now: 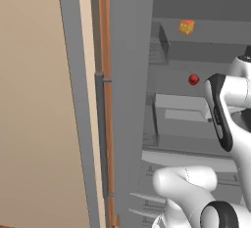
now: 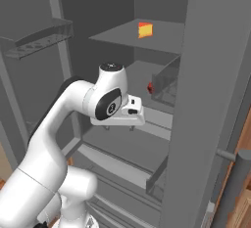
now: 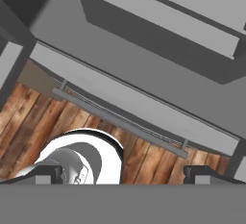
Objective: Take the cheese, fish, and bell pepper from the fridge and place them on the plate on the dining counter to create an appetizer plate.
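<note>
The fridge (image 1: 128,75) stands open in front of me. The cheese (image 1: 186,27), a yellow-orange wedge, sits on an upper shelf (image 2: 162,36) and shows again as the cheese (image 2: 144,30) in the right base view. One shelf lower lies the round red bell pepper (image 1: 193,79); in the right base view the bell pepper (image 2: 150,88) is half hidden behind a clear bin. My gripper (image 2: 119,127) hangs open and empty, pointing down, in front of and below both foods. In the hand view the gripper (image 3: 125,176) has nothing between its fingertips (image 3: 45,174). The fish, plate and dining counter are out of view.
The fridge door (image 2: 196,114) stands close on the right with a bar handle (image 2: 235,183). A beige wall (image 1: 34,104) is at the left. A door rack (image 2: 39,38) hangs at upper left. Lower drawer fronts (image 3: 134,103) and wooden floor (image 3: 29,117) lie beneath the hand.
</note>
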Controlling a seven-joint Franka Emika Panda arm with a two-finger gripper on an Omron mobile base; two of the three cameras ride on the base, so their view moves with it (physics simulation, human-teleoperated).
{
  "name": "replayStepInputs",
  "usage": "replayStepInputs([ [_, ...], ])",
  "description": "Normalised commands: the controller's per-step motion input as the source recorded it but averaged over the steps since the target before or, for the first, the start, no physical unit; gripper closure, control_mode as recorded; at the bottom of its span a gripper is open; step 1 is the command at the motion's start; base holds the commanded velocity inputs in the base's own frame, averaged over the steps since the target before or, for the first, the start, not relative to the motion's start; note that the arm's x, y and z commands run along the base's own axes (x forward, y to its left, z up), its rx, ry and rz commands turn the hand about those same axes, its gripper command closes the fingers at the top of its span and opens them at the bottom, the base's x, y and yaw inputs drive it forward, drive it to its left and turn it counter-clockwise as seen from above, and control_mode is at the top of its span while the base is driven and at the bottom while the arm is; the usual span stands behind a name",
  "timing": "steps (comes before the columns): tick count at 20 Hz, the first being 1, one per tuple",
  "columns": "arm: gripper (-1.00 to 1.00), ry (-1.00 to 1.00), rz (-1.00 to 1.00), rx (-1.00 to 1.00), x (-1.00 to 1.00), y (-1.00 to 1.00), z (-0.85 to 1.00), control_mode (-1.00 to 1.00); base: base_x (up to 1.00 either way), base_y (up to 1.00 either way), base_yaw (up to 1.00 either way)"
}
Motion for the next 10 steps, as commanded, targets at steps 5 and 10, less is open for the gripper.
replayStepInputs([
  [5, -1.00, 0.00, 0.00, 0.00, 0.00, 0.00, 0.00, 1.00, 0.12, -0.20, 0.23],
  [10, -1.00, 0.00, 0.00, 0.00, 0.04, 0.00, 0.00, -1.00, 0.25, -0.02, 0.06],
])
